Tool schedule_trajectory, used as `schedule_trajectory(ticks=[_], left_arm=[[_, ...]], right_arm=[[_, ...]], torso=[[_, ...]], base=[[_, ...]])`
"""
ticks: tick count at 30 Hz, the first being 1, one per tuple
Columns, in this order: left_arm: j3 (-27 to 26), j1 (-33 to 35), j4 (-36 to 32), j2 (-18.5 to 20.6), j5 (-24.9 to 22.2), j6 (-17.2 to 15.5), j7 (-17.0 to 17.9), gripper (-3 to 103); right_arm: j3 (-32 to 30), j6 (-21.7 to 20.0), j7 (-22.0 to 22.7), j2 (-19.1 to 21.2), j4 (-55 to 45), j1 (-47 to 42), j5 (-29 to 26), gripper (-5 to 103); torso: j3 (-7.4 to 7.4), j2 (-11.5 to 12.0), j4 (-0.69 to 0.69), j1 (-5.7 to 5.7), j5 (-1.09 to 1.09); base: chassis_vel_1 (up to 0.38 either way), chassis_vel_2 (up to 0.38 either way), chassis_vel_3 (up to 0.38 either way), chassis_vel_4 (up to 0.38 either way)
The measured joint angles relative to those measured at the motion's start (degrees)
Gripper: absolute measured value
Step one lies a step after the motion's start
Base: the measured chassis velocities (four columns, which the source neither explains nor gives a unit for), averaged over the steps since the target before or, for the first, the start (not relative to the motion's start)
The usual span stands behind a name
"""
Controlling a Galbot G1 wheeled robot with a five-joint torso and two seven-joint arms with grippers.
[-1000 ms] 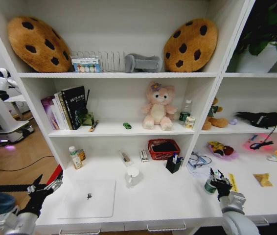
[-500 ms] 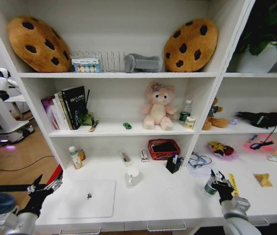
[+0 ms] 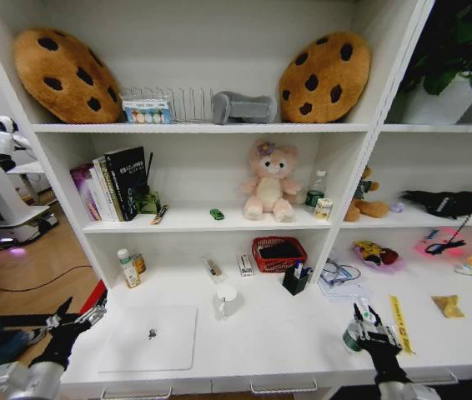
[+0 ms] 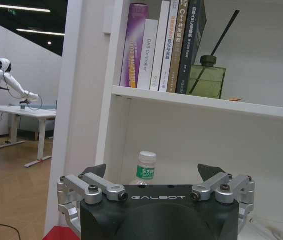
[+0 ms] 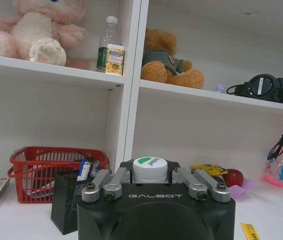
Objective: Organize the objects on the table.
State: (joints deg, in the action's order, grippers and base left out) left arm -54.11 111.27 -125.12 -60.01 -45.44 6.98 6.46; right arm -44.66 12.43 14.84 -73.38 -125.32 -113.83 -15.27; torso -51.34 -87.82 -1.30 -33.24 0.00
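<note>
Pulled back toward the surface's [image 3: 303, 333] front edge, the white-capped bottle [image 3: 351, 337] is clamped in the right claw [image 3: 368, 331] for relocation, while the left claw [image 3: 73, 321] is held spread, empty.

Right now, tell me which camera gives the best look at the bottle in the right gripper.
The right wrist view: the small bottle sits close up between the right gripper fingers, white cap and green mark plain. The head view shows it small, partly behind the gripper.
</note>
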Motion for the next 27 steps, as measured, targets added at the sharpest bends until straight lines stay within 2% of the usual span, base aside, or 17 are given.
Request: schedule_trajectory(ticks=[8, 27], left_arm=[[0.0, 0.0, 0.0, 0.0, 0.0, 0.0, 0.0, 100], [0.0, 0.0, 0.0, 0.0, 0.0, -0.01, 0.0, 100]], right_arm=[[-0.03, 1.11, -0.01, 0.1, 0.23, -0.92, 0.11, 31], [1.07, 1.62, 0.22, -0.24, 0.55, -1.29, 0.05, 31]], torso=[[0.0, 0.0, 0.0, 0.0, -0.01], [0.0, 0.0, 0.0, 0.0, 0.0]], base=[[-0.03, -0.036, 0.031, 0.032], [-0.106, -0.101, 0.101, 0.103]])
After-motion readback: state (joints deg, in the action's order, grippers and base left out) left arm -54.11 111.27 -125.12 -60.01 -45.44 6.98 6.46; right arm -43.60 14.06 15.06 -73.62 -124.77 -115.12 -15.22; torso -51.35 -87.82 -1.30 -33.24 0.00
